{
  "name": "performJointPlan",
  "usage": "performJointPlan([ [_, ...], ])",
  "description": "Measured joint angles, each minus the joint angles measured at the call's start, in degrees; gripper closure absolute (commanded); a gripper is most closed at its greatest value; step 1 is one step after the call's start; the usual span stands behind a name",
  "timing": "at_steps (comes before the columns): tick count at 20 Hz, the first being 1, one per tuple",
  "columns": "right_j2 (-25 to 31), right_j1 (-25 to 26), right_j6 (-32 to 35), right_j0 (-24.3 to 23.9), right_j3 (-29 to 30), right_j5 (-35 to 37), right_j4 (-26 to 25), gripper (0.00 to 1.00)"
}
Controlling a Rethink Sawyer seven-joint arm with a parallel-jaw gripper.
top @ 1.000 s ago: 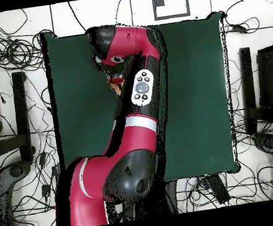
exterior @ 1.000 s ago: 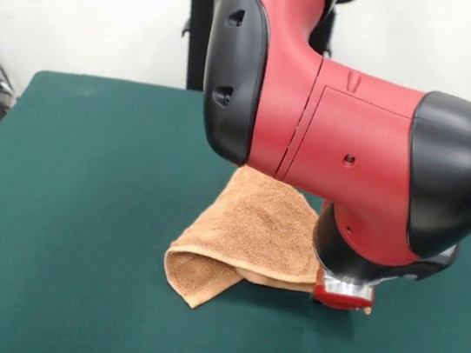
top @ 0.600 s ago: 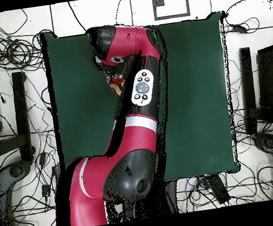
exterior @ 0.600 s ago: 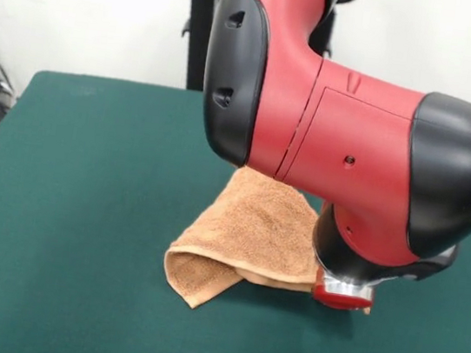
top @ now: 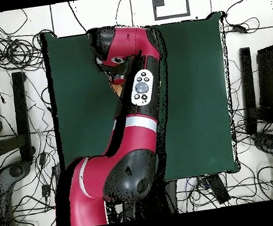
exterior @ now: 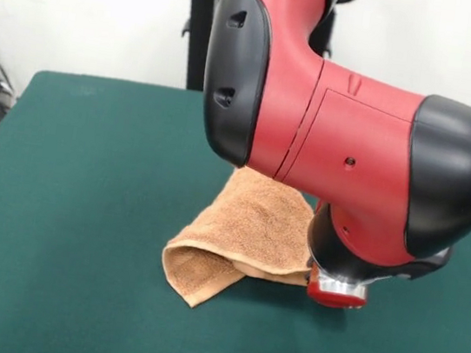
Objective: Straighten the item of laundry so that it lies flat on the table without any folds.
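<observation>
Tool [exterior: 336, 293] low against folded towel [exterior: 245, 235], fingers hidden

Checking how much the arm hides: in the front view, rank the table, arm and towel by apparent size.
1. Table.
2. Arm, enlarged by nearness to the camera.
3. Towel, partly hidden, still folded.

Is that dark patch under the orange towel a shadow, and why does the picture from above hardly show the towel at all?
Front view: yes, a soft shadow on the table under the towel's raised fold. Overhead view: the arm covers the towel, leaving only a sliver.
</observation>
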Motion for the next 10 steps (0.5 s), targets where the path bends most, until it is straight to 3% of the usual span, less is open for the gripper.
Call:
performJointPlan([
  [10, 0.71, -0.19, 0.00, -0.01, 0.01, 0.00, -0.26, 1.00],
])
